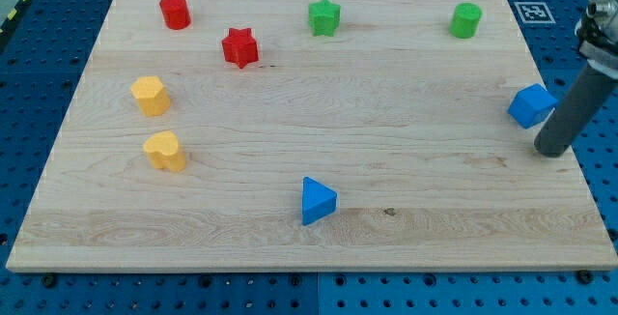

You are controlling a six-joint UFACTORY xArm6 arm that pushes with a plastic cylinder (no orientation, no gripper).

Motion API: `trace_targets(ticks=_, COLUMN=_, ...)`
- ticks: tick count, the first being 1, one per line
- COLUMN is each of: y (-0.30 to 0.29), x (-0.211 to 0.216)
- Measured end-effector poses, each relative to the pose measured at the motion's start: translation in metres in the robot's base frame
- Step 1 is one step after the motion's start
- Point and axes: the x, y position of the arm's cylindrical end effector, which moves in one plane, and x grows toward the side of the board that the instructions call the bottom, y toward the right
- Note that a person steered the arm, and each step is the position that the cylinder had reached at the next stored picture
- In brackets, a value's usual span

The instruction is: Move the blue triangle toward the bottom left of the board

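Note:
The blue triangle [317,201] lies on the wooden board [386,112] near the bottom middle, its point facing the view's right. My tip [551,150] is at the board's right edge, far to the right of the triangle and a little higher. The rod stands just to the lower right of a blue cube [531,104], close to it or touching it.
A red cylinder [175,12] and a red star [239,47] are at the top left. A green star [324,16] and a green cylinder [465,20] are along the top. Two yellow blocks [150,95] [165,151] sit at the left.

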Motion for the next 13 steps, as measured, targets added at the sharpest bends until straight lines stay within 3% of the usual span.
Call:
trace_targets(ticks=3, y=-0.011, x=0.005)
trace_targets(ticks=4, y=-0.055, x=-0.025)
trace_targets(ticks=5, y=-0.079, x=-0.024)
trace_targets(ticks=7, y=-0.088, x=0.06)
trace_targets(ticks=10, y=-0.26, x=0.06)
trace_targets(ticks=13, y=-0.343, x=0.06)
